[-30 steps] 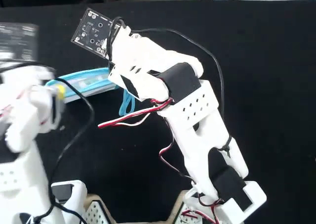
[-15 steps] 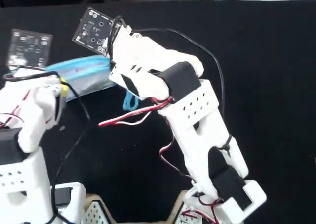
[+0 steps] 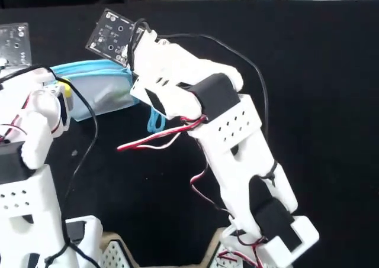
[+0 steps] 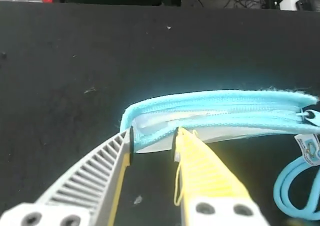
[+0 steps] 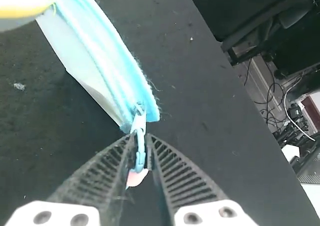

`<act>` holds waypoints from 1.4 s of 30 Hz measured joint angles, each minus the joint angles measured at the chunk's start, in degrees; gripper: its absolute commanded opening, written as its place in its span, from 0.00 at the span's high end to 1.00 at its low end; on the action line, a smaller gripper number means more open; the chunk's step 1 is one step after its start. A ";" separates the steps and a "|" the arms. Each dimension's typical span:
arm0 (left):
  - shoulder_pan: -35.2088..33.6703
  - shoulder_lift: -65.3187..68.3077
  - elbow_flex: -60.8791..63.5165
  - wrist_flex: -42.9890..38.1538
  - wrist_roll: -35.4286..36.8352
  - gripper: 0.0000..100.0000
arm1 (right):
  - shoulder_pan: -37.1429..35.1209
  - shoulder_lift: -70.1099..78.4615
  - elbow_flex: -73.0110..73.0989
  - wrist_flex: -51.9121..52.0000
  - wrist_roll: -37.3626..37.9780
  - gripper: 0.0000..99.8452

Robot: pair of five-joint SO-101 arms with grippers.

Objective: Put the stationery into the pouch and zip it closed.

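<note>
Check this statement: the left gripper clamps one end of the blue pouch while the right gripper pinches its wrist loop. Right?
Not quite. The right gripper pinches the zipper pull, not the wrist loop, as the right wrist view shows. The left gripper does clamp one end of the blue pouch.

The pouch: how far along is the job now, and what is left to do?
Not done yet, it seems: the zip of the pouch looks open along part of its visible length. In hand: the left gripper clamps one end, and the right gripper pinches the pull tab at the other. Left: probably to close the zip and let go.
</note>
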 measured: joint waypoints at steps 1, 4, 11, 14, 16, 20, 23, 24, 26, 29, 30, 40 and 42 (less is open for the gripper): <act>0.70 0.09 -0.35 0.00 0.18 0.85 | 0.00 0.00 0.00 0.00 0.00 0.99; 1.41 0.18 -1.41 0.09 0.53 0.85 | 0.09 0.00 0.00 0.00 0.00 0.99; 1.58 -3.34 -9.85 10.99 0.62 0.85 | 0.09 0.00 -1.58 0.00 -5.71 0.99; 1.58 -7.03 -12.04 14.07 0.70 0.85 | 0.09 0.00 -1.76 0.00 -7.30 0.99; 1.93 -9.58 -12.40 15.56 0.70 0.85 | 0.09 0.00 -1.76 0.00 -7.91 0.99; 1.93 -12.48 -12.66 18.46 0.70 0.85 | 0.09 0.00 -1.76 0.00 -8.09 0.99; 4.31 -12.40 -11.60 21.10 -2.11 0.85 | 0.09 0.00 -1.76 0.00 -8.09 0.99; 6.07 -12.40 -10.55 22.07 -3.87 0.85 | 0.09 0.00 -1.76 0.00 -8.09 0.99; 9.32 -12.92 -7.65 23.12 -7.30 0.85 | 0.09 0.00 -1.76 0.00 -8.09 0.99; 10.46 -12.84 -1.76 22.86 -11.08 0.85 | 0.09 0.00 -1.76 0.00 -8.09 0.99; 10.37 -12.75 0.44 21.63 -11.87 0.85 | 0.09 0.00 -1.76 0.00 -8.09 0.99; -4.92 -12.66 25.67 -8.53 -9.58 0.85 | 0.00 0.00 -1.76 0.97 -7.91 0.99; -5.98 -12.66 28.04 -13.36 -6.59 0.85 | -1.23 0.00 -1.76 2.20 -6.59 0.99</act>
